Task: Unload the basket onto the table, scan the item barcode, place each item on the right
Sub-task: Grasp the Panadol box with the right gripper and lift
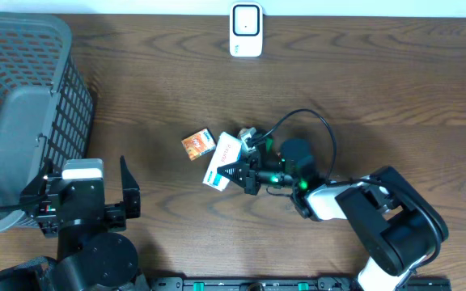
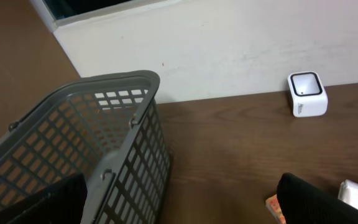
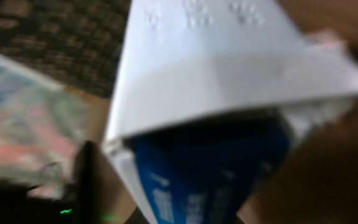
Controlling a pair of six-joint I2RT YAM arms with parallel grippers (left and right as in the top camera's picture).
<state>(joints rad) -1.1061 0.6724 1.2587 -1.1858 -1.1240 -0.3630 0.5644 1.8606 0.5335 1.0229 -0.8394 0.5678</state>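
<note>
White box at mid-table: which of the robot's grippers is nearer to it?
Right. The right gripper is closed on the white box. The left gripper sits open at the table's front left, beside the basket, well away from the box.

A: Even, soft overhead light; the dark brown wooden worktop (image 1: 395,89) shows a faint shadow beside the grey plastic mesh basket (image 1: 23,97).
B: Sharp there. Right wrist view is badly blurred, the white and blue cardboard box (image 3: 197,81) out of focus.
</note>
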